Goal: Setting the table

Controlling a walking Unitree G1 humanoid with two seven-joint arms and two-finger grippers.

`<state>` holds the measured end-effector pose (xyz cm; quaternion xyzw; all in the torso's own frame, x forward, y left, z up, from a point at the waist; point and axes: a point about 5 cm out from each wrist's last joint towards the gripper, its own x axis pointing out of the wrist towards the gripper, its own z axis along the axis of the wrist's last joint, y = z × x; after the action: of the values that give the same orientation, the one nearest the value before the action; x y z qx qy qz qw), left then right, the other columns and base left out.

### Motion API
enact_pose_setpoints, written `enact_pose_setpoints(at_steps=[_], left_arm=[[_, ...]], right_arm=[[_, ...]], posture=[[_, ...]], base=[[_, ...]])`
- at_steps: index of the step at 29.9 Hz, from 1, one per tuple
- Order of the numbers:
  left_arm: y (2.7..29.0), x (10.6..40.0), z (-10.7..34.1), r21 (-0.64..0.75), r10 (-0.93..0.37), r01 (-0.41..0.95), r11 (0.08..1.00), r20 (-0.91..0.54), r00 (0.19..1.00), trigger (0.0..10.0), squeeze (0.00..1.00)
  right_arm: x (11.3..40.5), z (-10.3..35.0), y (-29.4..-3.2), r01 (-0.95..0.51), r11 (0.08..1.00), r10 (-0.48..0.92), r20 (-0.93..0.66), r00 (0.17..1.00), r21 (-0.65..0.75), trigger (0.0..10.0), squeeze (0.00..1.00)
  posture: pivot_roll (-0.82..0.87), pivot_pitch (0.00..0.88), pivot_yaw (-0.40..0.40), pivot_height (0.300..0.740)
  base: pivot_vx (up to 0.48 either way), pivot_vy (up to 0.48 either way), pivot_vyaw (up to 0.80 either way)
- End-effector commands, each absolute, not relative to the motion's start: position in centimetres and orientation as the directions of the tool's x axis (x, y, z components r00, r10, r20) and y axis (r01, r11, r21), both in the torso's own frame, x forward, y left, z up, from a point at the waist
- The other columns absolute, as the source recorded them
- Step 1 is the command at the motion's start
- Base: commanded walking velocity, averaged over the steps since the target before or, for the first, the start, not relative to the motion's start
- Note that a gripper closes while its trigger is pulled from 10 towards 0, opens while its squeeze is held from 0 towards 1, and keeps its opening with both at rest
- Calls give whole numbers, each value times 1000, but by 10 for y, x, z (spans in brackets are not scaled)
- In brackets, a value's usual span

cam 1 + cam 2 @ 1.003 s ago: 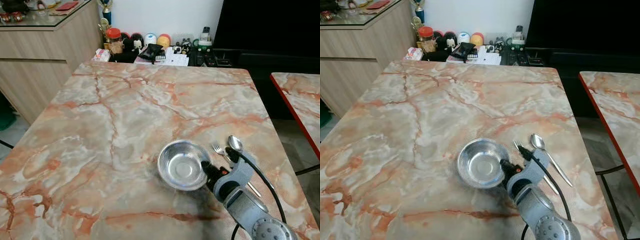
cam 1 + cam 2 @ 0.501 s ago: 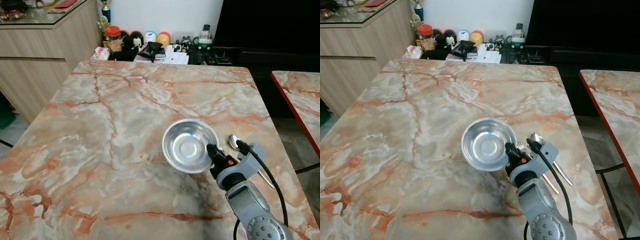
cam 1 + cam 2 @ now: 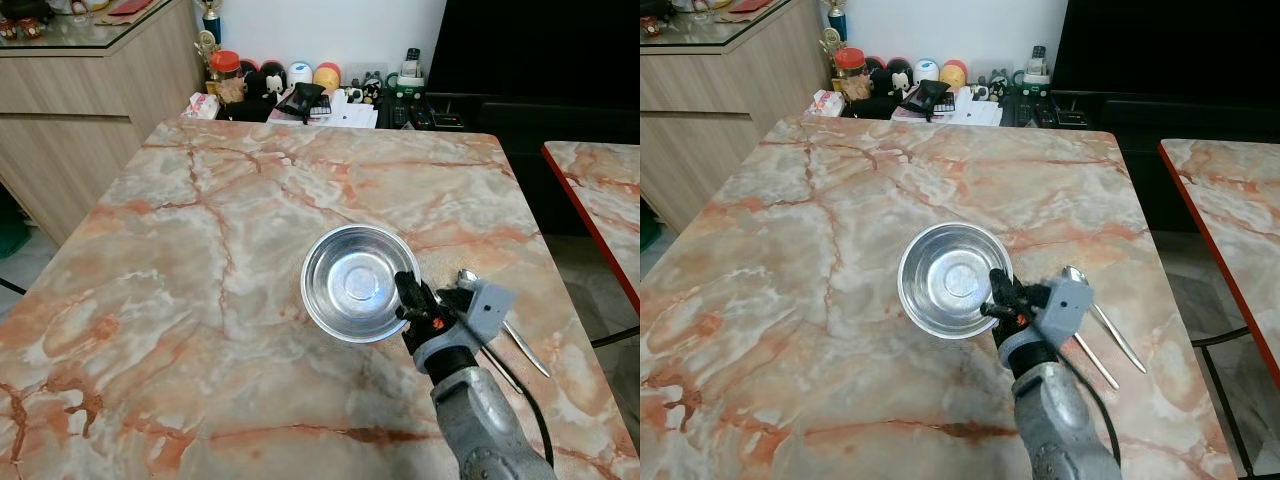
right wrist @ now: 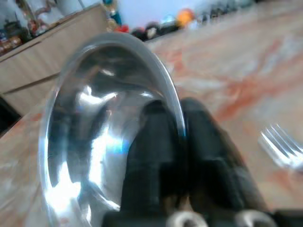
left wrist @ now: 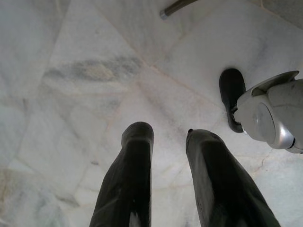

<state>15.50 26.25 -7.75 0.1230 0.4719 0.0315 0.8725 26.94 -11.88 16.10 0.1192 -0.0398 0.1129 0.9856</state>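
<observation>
One steel bowl, rim clamped between the right gripper's closed fingers, above the marble table. One fork and one spoon lie just right of it. Left gripper parted, over floor.

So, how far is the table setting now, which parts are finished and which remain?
Looks done: a spoon and a fork already lie on the marble table. In hand: the right gripper pinches the rim of the steel bowl, one finger inside and one outside, holding it tilted above the table. Left: setting the bowl down flat beside the cutlery and letting go. The left gripper hangs idle.
</observation>
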Motion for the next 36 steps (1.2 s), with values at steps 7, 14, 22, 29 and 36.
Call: enact_pose_setpoints(at_steps=[7,14,22,29,36], left_arm=[[268,143,-81,236,178,43,971,-828,532,10000,0],[271,144,-79,239,178,43,970,-819,545,10000,0],[268,145,-79,234,166,53,971,-814,556,10000,0],[267,143,-80,230,165,50,972,-816,554,10000,0],[265,139,-82,229,167,46,972,-821,546,10000,0]], right_arm=[[256,178,-142,-116,990,135,268,954,-84,10000,0],[254,171,-159,-16,996,41,282,959,-89,10000,0],[257,175,-149,-25,998,40,310,950,-54,10000,0],[257,177,-148,-33,998,49,321,946,-54,10000,0],[257,179,-144,-45,997,62,343,937,-58,10000,0]], posture=[[-45,144,11,740],[-49,143,15,740],[-45,142,11,740],[-46,143,7,740],[-45,144,5,740]], base=[[0,0,0],[0,0,0],[0,-173,0],[0,-432,-441],[0,-433,-106]])
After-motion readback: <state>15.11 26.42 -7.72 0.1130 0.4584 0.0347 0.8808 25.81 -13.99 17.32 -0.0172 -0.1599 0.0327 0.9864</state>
